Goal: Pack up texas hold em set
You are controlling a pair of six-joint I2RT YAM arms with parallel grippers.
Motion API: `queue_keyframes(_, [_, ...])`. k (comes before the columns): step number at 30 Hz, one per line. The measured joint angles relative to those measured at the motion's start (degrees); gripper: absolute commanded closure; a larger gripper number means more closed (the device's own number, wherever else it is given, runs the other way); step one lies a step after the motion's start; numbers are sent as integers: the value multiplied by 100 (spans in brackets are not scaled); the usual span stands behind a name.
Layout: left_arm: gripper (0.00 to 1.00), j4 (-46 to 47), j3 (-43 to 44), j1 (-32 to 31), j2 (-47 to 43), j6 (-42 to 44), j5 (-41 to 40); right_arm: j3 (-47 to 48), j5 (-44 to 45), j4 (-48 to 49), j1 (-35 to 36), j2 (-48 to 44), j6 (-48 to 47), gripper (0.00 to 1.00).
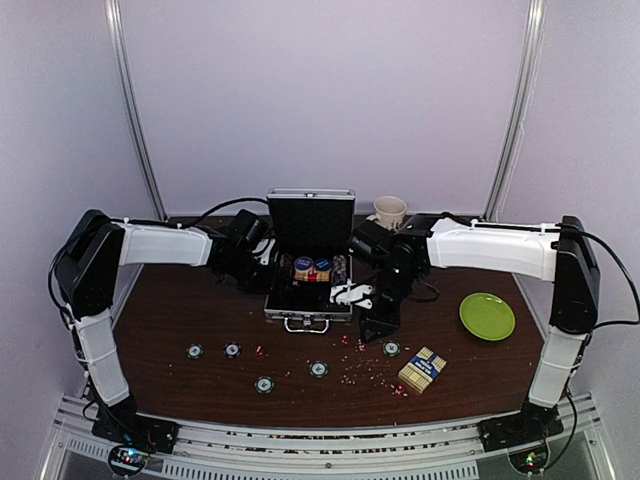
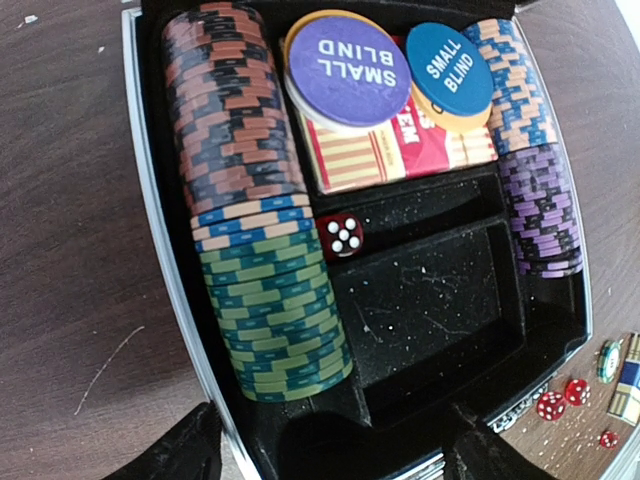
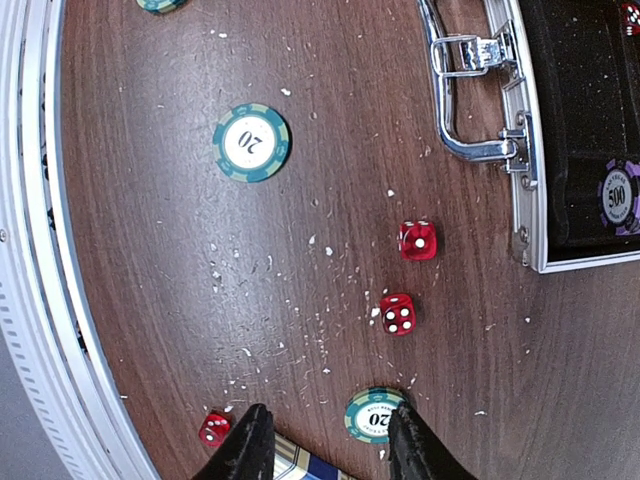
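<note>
The silver case [image 1: 309, 312] lies open at the table's middle, lid [image 1: 311, 214] upright. Its black lining [image 2: 440, 290] holds rows of chips [image 2: 270, 300], a red card pack [image 2: 380, 160], two blind buttons and one red die [image 2: 340, 237]. My left gripper [image 1: 265, 266] [image 2: 335, 455] hangs open over the case's left edge, holding nothing. My right gripper [image 1: 377, 325] [image 3: 325, 445] is open, low over the table right of the case handle [image 3: 460, 100]. A green chip [image 3: 374, 415] lies on the wood by its right finger. The blue-and-tan card box [image 1: 422, 369] [image 3: 300, 465] sits under it.
Several loose chips [image 1: 264, 384] and red dice [image 3: 398, 313] are scattered over the front of the wooden table. A green plate [image 1: 487, 316] lies at the right, a cream mug [image 1: 389, 211] behind the case. The metal rail [image 3: 30, 250] marks the front edge.
</note>
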Motion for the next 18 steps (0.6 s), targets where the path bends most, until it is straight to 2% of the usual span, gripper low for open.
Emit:
queue_keyframes(9, [23, -87, 107, -105, 52, 7, -116, -186, -7, 0, 2, -46, -2, 60])
queue_keyframes(18, [24, -13, 216, -546, 142, 4, -87, -188, -144, 2, 2, -90, -9, 60])
